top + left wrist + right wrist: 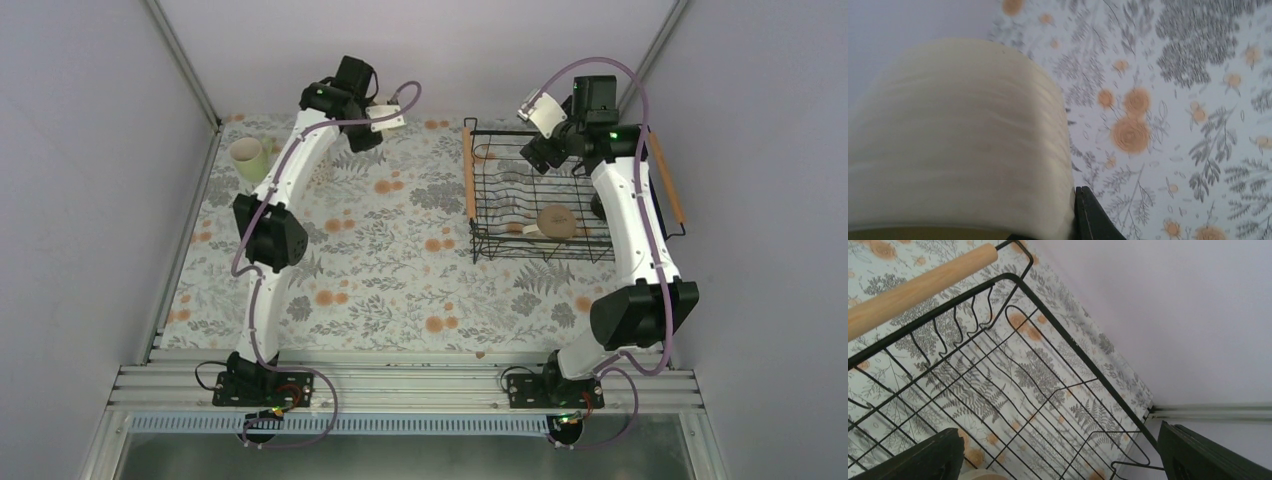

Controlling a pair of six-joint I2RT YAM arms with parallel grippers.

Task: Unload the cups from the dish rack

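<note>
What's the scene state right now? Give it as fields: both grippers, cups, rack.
left gripper: shut on a tall cream cup, over the floral table, outside the rack
right gripper: open, empty, above the black wire dish rack
cups out: pale green cup standing near the left wall
cups in rack: beige cup upside down near the front; rest unclear
rack: right side of the table, wooden bar handle on each of two sides
</note>
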